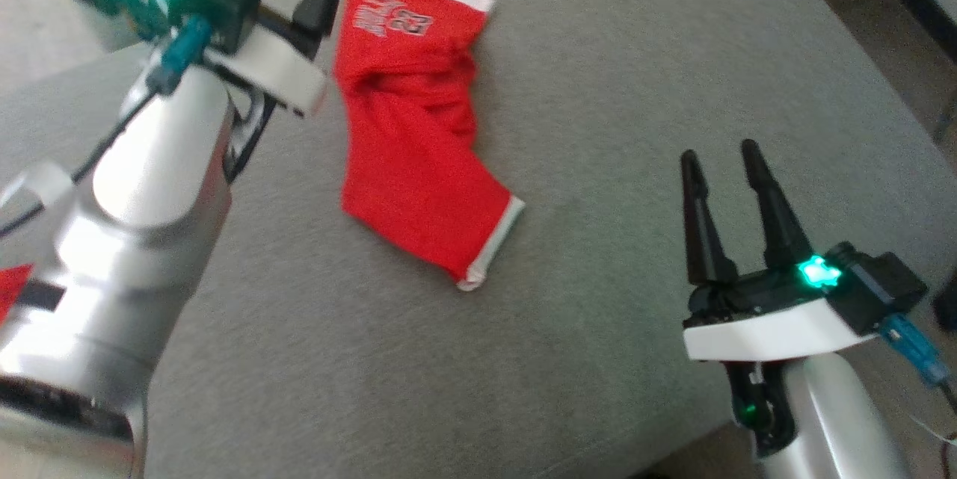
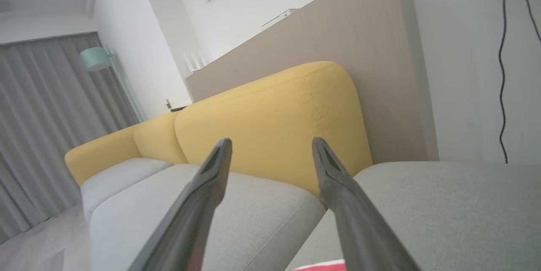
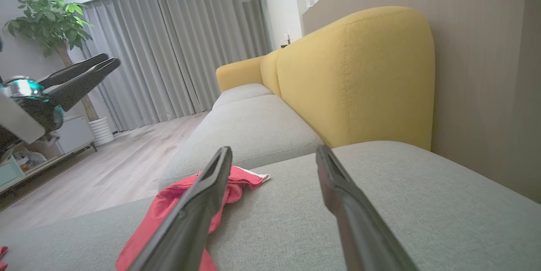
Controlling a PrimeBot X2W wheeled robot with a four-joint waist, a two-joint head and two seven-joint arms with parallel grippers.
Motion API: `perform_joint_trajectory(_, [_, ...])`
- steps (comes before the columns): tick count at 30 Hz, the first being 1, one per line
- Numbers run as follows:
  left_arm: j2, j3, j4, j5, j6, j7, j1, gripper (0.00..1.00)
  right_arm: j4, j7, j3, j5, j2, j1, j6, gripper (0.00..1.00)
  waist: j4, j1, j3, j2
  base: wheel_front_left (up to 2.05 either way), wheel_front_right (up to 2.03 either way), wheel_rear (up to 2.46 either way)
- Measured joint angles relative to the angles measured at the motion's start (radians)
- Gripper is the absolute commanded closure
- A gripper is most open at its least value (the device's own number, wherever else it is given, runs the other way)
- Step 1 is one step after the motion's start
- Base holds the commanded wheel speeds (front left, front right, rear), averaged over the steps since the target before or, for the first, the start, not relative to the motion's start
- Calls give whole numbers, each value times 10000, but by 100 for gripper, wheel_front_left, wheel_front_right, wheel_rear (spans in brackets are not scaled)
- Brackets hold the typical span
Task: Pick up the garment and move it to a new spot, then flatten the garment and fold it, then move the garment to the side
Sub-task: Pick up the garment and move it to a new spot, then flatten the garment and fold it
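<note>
- Grey seat cushion (image 1: pixel 613 60): a flat woven surface lying under both end effectors and carrying the garment.
- Yellow backrest (image 3: pixel 355 76): stands upright ahead of both grippers at the far edge of the cushion, against a beige wall panel (image 2: pixel 363 30).
- Garment (image 1: pixel 411 128): red fabric with white trim along its hems. It lies crumpled on the grey cushion, twisted at mid-length, with folds gathered there.
  - In the head view it lies just to the right of the left gripper's fingers, and ahead and well to the left of the right gripper. Neither gripper touches it.
  - In the right wrist view it lies behind that gripper's left finger (image 3: pixel 211 186).
  - In the left wrist view a narrow red strip with a white edge shows at the bottom edge, beside the right finger (image 2: pixel 338 178).
- Left forearm (image 1: pixel 149 187): a silver housing rising from the lower left, with a green indicator lit at the wrist.
- Left gripper (image 2: pixel 271 142): released, with the fingers spread wide and nothing between them. It is raised above the cushion and points toward the backrest.
- Right gripper (image 1: pixel 718 152): released, with the fingers apart and empty. It is held low over bare cushion.
- Lettering (image 1: pixel 396 19): white print with the number 23, at the garment's end nearest the left gripper.
</note>
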Motion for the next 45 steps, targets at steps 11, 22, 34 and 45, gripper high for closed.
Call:
perform_joint_trajectory(11, [589,807,-2357,-625,1112,-115,3629,0,345,-42,-811,-711,0,523,0,0,2092,-1,-742,0,0,0,0])
perform_joint_trajectory(22, [201,1873,-5060,-894,2604,-113,8331,0,602,-42,-1133,-1068,4,1141,0,0,3558,-3,-1537,0,0,0,0])
perform_joint_trajectory(34, [-391,2389,-5593,-403,2387,-113,9109,0,734,-44,-1001,-1584,2,1223,0,0,4084,-2,-1574,0,0,0,0])
perform_joint_trajectory(45, [-932,2654,-5288,-65,1914,-113,8758,0,4056,830,-4,-3235,-10,-341,0,0,4850,1,-892,0,0,0,0])
